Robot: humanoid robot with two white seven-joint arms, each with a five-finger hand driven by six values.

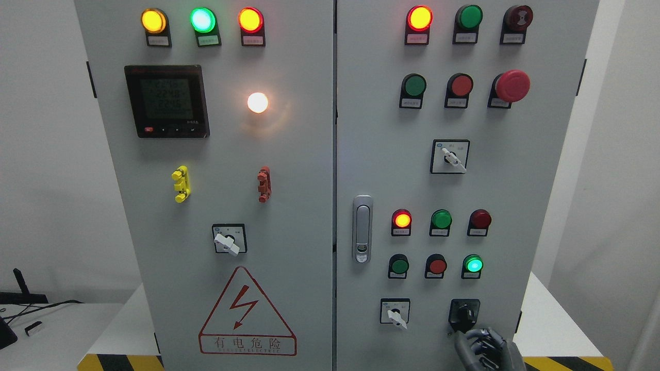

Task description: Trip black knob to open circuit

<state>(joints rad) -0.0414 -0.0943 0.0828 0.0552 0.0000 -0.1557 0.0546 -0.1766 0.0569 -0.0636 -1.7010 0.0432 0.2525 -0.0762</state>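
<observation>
The black knob (464, 313) sits on a black square plate at the lower right of the grey cabinet's right door (376, 154). Its handle points roughly downward. My right hand (483, 348) comes in from the bottom edge at the right and is just below the knob. Its dark fingers (472, 342) are curled and reach up toward the knob's lower edge. I cannot tell whether they touch it. My left arm is out of view.
A white selector switch (396, 313) is to the knob's left. Lit and unlit buttons (473, 265) sit above it. A door latch (362, 228) is on the right door's left edge. The left door has a meter (166, 100) and a hazard triangle (246, 314).
</observation>
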